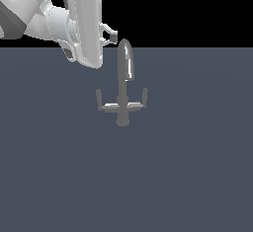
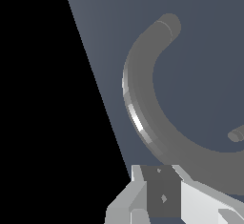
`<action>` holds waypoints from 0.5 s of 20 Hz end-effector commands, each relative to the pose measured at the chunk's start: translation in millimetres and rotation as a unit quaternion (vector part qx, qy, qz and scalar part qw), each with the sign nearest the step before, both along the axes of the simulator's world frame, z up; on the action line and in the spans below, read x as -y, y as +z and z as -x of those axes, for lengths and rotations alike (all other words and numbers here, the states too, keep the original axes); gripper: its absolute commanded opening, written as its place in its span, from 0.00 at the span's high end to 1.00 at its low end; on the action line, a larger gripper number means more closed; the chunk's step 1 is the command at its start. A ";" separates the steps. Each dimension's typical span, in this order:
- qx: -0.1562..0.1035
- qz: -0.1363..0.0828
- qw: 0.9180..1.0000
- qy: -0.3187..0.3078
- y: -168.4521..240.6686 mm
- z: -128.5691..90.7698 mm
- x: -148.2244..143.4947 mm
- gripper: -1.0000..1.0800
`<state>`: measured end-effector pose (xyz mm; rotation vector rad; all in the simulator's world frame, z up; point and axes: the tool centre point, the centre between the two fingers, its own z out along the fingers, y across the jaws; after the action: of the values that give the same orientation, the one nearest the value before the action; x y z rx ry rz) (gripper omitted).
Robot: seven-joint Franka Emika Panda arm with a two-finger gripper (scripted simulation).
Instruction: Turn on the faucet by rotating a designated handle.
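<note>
Closest to us in the exterior view, the worktop stretches out as a bare grey-blue plane. Farther back stands the faucet, upright on its short stem, its arched spout glossy along one edge. Its two thin arms branch out low on the stem; the handle is the one toward the exterior view's left, its tip turned upward, with nothing touching it. Beyond and above, our arm reaches in from the exterior view's left, and the pincer hangs just beside the top of the spout. We cannot tell whether its fingers are apart or together. In the wrist view the spout curves close past one dark finger.
</note>
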<state>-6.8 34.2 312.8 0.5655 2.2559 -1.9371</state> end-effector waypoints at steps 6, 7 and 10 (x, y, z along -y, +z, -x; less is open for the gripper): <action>-0.104 0.019 0.993 0.043 -27.5 -20.7 -13.1 1.00; -0.117 0.022 0.992 0.048 -31.3 -23.2 -14.9 1.00; -0.157 0.029 0.985 0.062 -43.0 -30.3 -20.3 1.00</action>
<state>19.8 51.7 275.8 0.1723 2.3247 -2.1212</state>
